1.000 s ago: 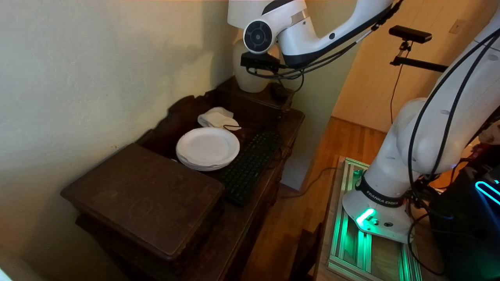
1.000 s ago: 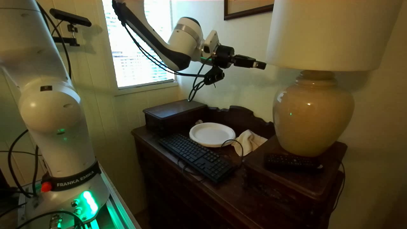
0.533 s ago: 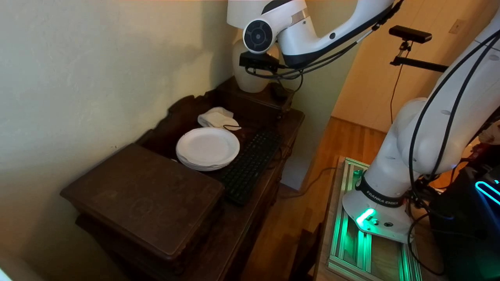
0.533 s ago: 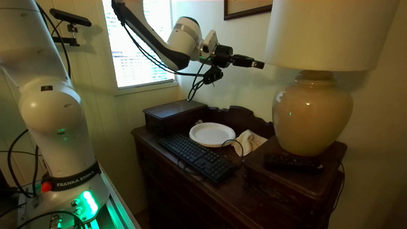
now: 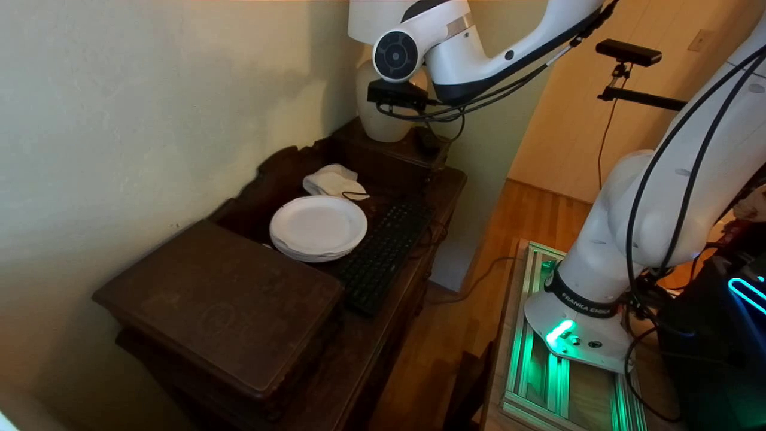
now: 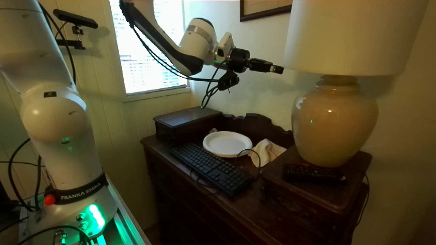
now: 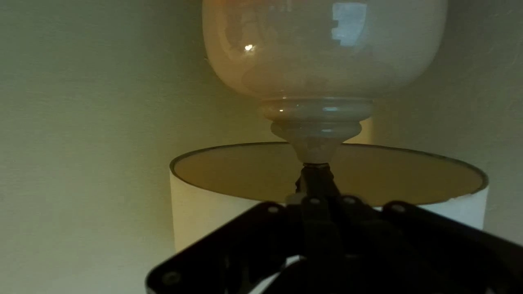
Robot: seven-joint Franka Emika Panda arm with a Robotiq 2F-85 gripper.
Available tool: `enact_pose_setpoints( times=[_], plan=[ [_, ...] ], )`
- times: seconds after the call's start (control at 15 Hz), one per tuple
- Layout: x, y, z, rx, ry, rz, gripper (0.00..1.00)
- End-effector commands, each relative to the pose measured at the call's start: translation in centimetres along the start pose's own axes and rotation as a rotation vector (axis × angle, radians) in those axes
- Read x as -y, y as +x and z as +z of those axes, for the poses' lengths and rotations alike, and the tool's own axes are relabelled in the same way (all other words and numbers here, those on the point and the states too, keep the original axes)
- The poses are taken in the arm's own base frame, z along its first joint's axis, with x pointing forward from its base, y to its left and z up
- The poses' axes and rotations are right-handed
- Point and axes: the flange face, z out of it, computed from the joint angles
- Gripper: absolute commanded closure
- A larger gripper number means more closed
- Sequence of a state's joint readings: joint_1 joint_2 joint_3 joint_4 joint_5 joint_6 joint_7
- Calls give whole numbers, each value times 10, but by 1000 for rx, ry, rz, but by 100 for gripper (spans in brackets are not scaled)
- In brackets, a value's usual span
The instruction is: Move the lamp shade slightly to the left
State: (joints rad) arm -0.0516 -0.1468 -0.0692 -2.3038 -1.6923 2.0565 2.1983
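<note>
The lamp shade (image 6: 351,37) is a cream drum at the right of an exterior view, partly cut off at the top; it also shows at the top of an exterior view (image 5: 372,21), partly behind my arm. It sits above the bulbous cream lamp base (image 6: 335,122). My gripper (image 6: 278,69) points level at the shade's lower side edge, with its tips right beside it; I cannot tell whether they touch. In the upside-down wrist view, the shut fingers (image 7: 318,179) overlap the shade's rim and inner side (image 7: 245,171), with nothing visible between them. The gripper tips are hidden in an exterior view.
The lamp stands on a raised dark box (image 6: 316,190) of the dresser, with a black remote (image 6: 313,173) before it. A white plate stack (image 6: 227,143), a cloth (image 6: 267,151) and a black keyboard (image 6: 213,166) lie lower on the dresser. A wall (image 5: 179,108) stands close behind.
In an exterior view, the gripper has shifted very slightly left over the second. The shade and the lamp base have also shifted slightly left there. The last half second shows almost no motion.
</note>
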Motion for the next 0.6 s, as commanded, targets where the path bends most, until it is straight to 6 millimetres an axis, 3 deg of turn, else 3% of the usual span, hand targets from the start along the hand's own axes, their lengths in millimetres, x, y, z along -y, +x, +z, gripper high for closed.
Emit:
enact_pose_setpoints(
  times=[0.0,0.53],
  plan=[
    [-5,17,-3,-47,5,17,100],
    [-6,5,5,-18,-15,-10,100]
  ],
)
